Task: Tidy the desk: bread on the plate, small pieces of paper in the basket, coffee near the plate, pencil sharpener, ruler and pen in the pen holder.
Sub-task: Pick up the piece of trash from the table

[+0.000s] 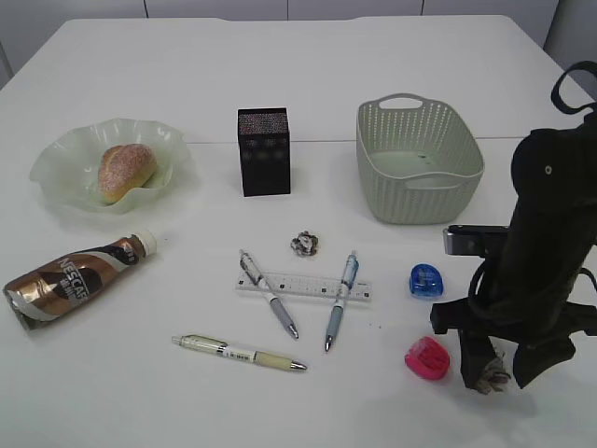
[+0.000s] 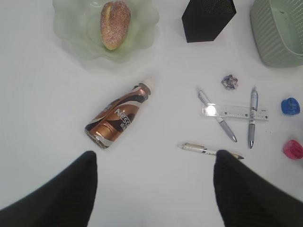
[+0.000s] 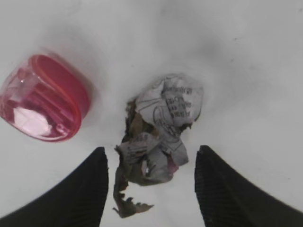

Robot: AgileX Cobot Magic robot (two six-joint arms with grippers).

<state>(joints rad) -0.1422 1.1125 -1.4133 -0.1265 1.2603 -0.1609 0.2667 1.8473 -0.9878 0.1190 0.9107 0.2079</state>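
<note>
On the white worktop (image 1: 392, 56) the right hand (image 3: 151, 184) sits low over a crumpled paper ball (image 3: 161, 132), which lies at the near right of the exterior view, just beside the pink pencil sharpener (image 3: 45, 104) and well apart from the grey-green basket (image 1: 420, 161) it belongs in. The ball looks very light, soft and springy; it should squash rather than slip, so a gentle pinch across its thick middle seems best, since the ragged tail at its near end would likely tear or slide out. The right hand's fingers (image 3: 222, 189) stand moderately apart on either side of the ball with white worktop showing in both gaps, so nothing is gripped yet. The left hand (image 2: 151, 189) hangs wide apart and empty over the worktop, near the fallen coffee bottle (image 2: 118, 120).
</note>
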